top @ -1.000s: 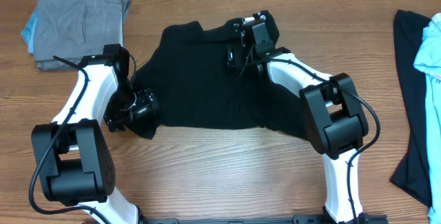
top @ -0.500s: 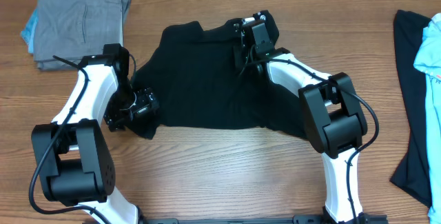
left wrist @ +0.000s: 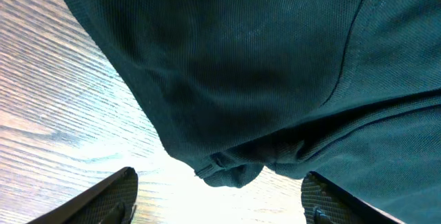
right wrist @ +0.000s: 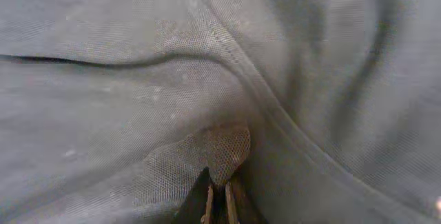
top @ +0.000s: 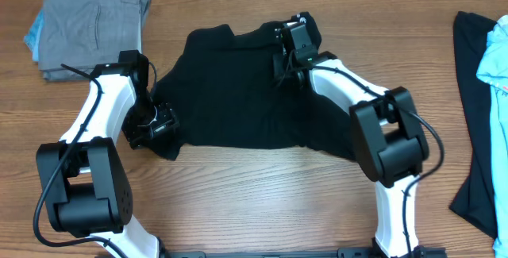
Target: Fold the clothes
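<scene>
Wood-grain bench [top: 238,210] carries a black shirt [top: 238,91] spread flat at its centre, with a folded grey garment [top: 91,24] at the far left and a light blue garment [top: 494,59] against another black one [top: 472,171] at the right edge. The right jaws are closed, pinching a small ridge of the shirt's fabric near its far edge. The left jaws stand apart at the near left corner, one finger on either side of the hem corner and not gripping it. The cloth looks thin, light and limp, so it will likely sag and drag on the wood. I judge that hems, corners and seams, where layers double up, give the surest hold.
</scene>
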`<control>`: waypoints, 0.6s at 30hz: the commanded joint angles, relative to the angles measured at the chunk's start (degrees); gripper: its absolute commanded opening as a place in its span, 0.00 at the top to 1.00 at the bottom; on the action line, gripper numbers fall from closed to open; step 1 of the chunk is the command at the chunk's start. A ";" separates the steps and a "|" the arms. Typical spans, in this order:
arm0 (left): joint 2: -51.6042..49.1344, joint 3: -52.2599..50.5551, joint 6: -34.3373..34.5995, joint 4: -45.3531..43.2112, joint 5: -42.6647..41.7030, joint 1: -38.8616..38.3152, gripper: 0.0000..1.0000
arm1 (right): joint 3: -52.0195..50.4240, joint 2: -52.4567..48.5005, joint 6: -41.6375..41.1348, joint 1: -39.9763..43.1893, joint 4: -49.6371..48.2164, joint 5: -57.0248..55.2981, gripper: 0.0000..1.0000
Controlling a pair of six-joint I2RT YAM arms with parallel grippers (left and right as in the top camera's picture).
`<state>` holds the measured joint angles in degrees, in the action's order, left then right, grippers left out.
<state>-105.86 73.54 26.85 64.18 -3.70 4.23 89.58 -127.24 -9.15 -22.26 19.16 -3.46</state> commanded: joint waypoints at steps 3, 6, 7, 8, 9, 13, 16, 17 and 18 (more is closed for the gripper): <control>1.07 -0.33 0.17 -0.22 -0.33 -0.17 0.13 | 0.94 14.49 -7.96 -0.20 10.62 -0.57 0.96; 1.07 -0.33 0.17 -0.33 -0.17 -0.15 0.12 | 0.94 19.74 -10.47 -0.20 18.32 2.84 0.96; 1.07 -0.33 0.17 -0.46 -0.17 -0.15 0.11 | 0.94 21.27 -10.45 -0.20 20.57 4.92 0.96; 1.07 -0.33 0.17 -0.68 -0.17 -0.15 0.11 | 0.94 22.62 -10.45 -0.20 22.73 7.21 0.96; 1.07 -0.33 0.17 -0.92 -0.17 -0.15 0.11 | 0.94 23.85 -10.47 -0.20 24.87 9.70 0.96; 1.07 -0.33 0.17 -1.88 -0.17 -0.15 0.11 | 0.92 26.73 -12.15 -0.33 34.47 17.57 0.96; 1.07 -0.33 0.17 -2.51 -0.17 -0.11 0.08 | 0.90 27.21 -12.39 -1.01 42.29 19.50 0.96; 1.07 -0.33 0.17 -2.82 -0.15 -0.11 0.07 | 0.87 27.21 -12.63 -1.49 44.41 19.41 0.96; 1.07 -0.33 0.17 -3.08 -0.17 -0.11 0.07 | 0.83 27.21 -13.11 -2.03 46.05 19.41 0.96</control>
<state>-105.86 73.47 26.85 61.67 -3.73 4.23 90.21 -100.68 -20.36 -22.79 62.41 12.05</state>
